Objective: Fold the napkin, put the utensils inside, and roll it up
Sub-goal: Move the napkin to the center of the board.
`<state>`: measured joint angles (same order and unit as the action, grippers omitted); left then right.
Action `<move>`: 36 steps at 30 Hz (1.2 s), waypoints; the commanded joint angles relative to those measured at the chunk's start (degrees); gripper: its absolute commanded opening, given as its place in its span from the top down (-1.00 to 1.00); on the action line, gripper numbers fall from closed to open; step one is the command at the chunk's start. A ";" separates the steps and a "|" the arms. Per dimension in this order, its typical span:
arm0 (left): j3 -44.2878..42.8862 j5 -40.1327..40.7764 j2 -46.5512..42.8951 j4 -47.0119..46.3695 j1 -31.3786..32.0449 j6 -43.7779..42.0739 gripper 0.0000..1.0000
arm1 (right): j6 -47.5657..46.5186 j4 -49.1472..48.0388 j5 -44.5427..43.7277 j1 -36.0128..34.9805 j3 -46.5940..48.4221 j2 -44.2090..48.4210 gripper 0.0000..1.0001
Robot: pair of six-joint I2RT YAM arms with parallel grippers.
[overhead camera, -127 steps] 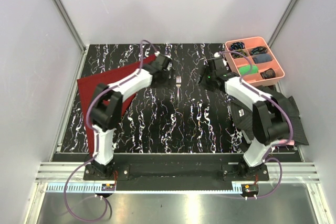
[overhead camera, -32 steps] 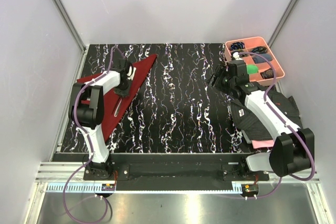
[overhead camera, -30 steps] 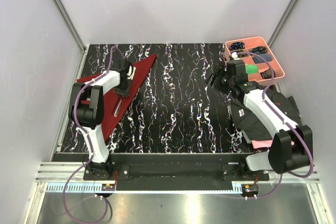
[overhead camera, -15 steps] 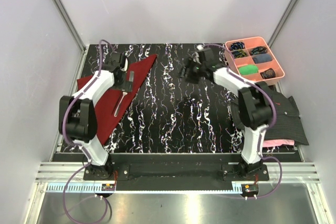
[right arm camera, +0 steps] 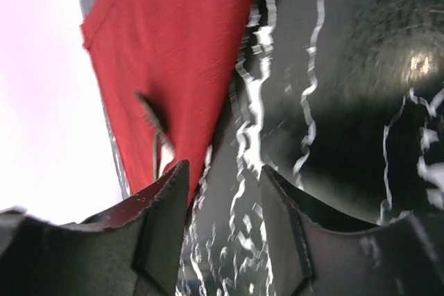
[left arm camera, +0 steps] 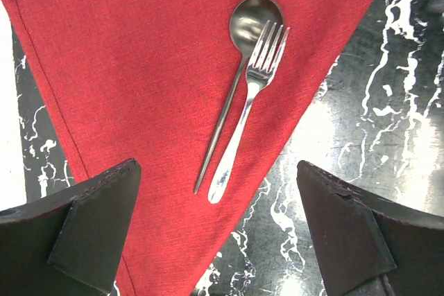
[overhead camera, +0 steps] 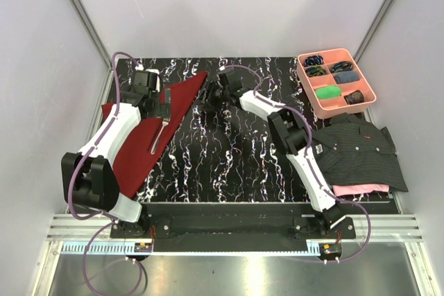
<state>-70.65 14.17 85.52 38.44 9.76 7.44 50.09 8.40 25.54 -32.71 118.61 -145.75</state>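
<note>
The maroon napkin [overhead camera: 135,140] lies folded into a triangle at the table's left; it also shows in the left wrist view [left arm camera: 132,81] and in the right wrist view [right arm camera: 180,53]. The silver fork [left arm camera: 251,105] and the dark-bowled spoon [left arm camera: 254,20] lie side by side on it near its right edge, seen in the top view as the utensils [overhead camera: 160,134]. My left gripper [overhead camera: 164,96] hovers open above the napkin, in its own view [left arm camera: 218,240], with nothing between its fingers. My right gripper [overhead camera: 214,95] is open and empty just right of the napkin's far tip, above bare table [right arm camera: 223,230].
A pink compartment tray [overhead camera: 333,52] with small items stands at the back right. A dark striped shirt [overhead camera: 361,147] lies on a pink cloth [overhead camera: 357,189] at the right edge. Walls close in the table on three sides.
The fork, earlier on the table's middle, now lies on the napkin beside the spoon. My right gripper has swung left to the napkin's tip. My left gripper has risen.
</note>
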 commanded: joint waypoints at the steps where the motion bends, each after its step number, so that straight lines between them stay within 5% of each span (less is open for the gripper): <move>1: 0.51 -2.31 -3.07 -2.84 -0.09 0.91 -0.97 | 4.67 -0.76 0.92 -1.22 7.15 -5.15 -0.05; 27: 1.66 -8.90 -7.29 -3.54 -0.09 2.23 -0.98 | 8.19 3.28 -5.94 -3.94 17.80 -16.76 0.39; 36: 1.75 -9.16 -7.20 -3.54 -0.09 2.23 -0.97 | 7.31 4.25 -8.40 -4.03 17.01 -15.35 0.89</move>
<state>-68.86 6.13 80.07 37.17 9.76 9.10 59.22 8.10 21.50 -36.01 135.52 -159.94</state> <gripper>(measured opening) 0.987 0.098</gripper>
